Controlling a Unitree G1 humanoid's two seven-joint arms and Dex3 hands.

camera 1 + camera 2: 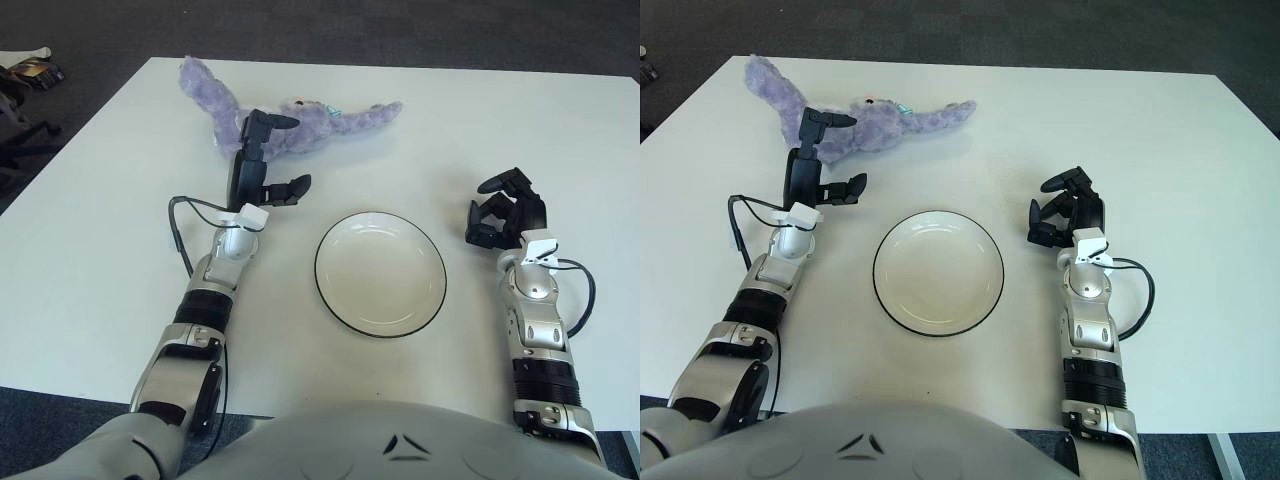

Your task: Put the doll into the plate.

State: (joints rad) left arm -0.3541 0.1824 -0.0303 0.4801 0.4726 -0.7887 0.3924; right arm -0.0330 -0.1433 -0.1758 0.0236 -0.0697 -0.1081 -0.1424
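The robot's left hand (268, 158) is raised over the white table (100, 230) with its fingers spread, holding nothing; its upper finger shows against the near edge of a purple plush doll (290, 118), though whether it touches the plush cannot be told. The doll lies stretched out near the table's far edge, one limb reaching far-left and another trailing right. Nearer the robot, between its two arms, sits an empty white plate (381, 272) with a thin dark rim, well apart from the doll. The right hand (506, 212) shows to the right of the plate, fingers curled with nothing in them. Beyond the table is dark carpet. At the far left, dark objects are cut off and cannot be identified. The doll's face details are too small to make out.
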